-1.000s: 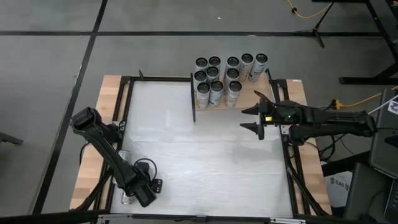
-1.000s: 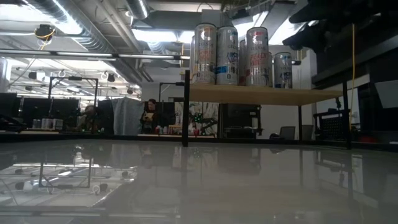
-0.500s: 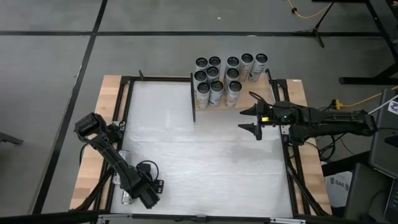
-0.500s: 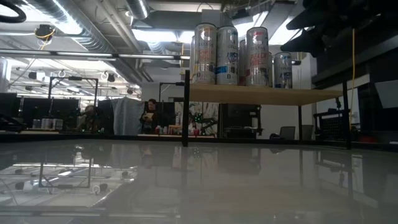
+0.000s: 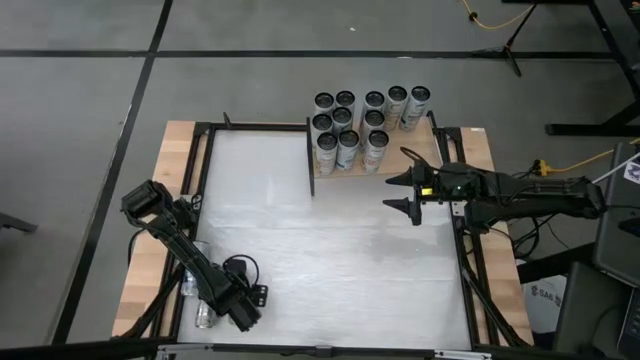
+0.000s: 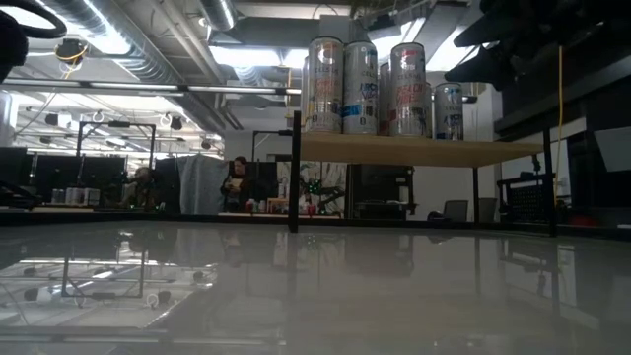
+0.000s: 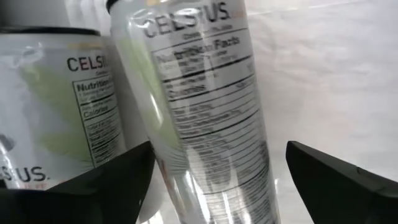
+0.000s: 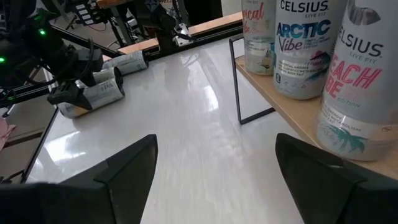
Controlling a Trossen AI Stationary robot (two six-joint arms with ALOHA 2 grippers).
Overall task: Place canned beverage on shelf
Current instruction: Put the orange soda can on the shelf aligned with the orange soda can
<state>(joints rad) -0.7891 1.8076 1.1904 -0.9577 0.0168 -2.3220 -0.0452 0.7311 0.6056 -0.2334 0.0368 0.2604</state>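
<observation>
At the desk's near-left corner, the left end effector (image 5: 243, 305) is straddling a lying can (image 7: 205, 118), fingers released; eleven cans are already standing on the shelf (image 5: 395, 160), the right end effector (image 5: 412, 195) waiting open beside it.

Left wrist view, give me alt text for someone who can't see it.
A silver-white can lies between the left gripper's open fingers, not yet gripped. A second can lies beside it on the white table.

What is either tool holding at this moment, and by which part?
Nothing yet. The left tool is open astride the body of a lying Celsius can, not closed on it. The right tool hangs open and empty before the shelf.
</observation>
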